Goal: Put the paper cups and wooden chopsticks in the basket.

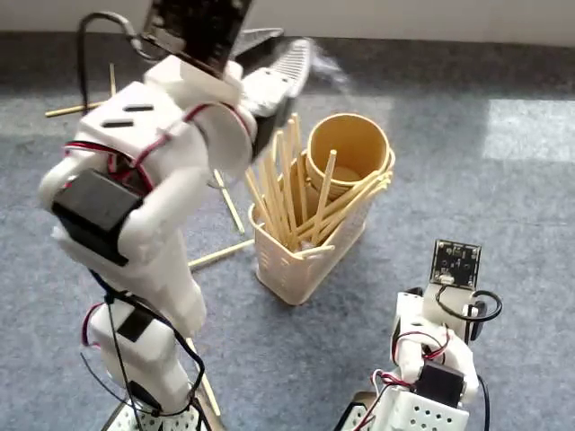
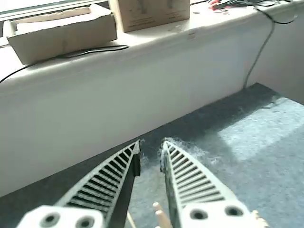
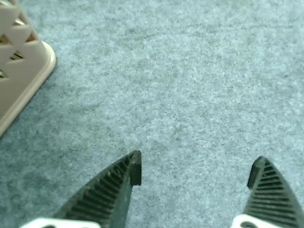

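Here, left gripper (image 2: pixel 151 145): jaws narrowly parted, clear plastic film clinging to fingertips, above basket (image 1: pixel 289 271) holding paper cups (image 1: pixel 352 142). Right gripper (image 3: pixel 197 169): jaws wide, beside basket. Advice: approach loose chopstick (image 1: pixel 220 255) square, pinch mid-length.

Basket (image 1: pixel 296 269): plastic, smooth, faint sheen, latticed wall. Chopsticks (image 1: pixel 286 193) just below left gripper (image 2: pixel 151 145): bare pale wood, matt. Paper cups (image 1: pixel 350 144) beside them: tan paper, matt. Left gripper and right gripper (image 3: pixel 197 161): ribbed plastic, dull. Arm shells (image 1: pixel 171 135): white plastic, smooth, slightly glossy. Table cover (image 3: pixel 190 71) under right gripper: grey cloth, fuzzy nap.
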`<state>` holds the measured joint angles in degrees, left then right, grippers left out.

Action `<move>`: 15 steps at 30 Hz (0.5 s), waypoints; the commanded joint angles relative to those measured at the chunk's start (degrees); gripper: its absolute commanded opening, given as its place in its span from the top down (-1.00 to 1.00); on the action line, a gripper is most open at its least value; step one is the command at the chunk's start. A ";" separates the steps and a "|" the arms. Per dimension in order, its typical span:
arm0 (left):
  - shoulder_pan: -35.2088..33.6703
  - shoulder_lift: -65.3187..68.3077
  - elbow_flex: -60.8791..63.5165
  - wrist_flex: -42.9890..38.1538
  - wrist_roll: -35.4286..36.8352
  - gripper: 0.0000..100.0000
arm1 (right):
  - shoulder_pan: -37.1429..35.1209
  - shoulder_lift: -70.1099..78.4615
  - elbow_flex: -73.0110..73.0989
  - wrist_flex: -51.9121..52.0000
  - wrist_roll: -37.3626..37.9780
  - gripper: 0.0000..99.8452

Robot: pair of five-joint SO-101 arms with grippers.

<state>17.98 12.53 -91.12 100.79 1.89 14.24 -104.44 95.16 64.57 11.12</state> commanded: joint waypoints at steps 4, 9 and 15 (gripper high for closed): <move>-31.69 5.93 22.37 0.44 -1.49 0.78 | -0.40 -0.48 5.32 -1.10 0.70 0.31; -34.77 12.00 53.49 0.53 -34.90 0.78 | -0.40 -0.48 5.32 -1.10 0.70 0.31; -34.95 8.66 78.90 0.44 -75.08 0.78 | -0.40 -0.48 5.32 -1.10 0.70 0.31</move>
<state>-16.31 25.36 -22.46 100.79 -52.62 14.24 -104.44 95.16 64.57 11.12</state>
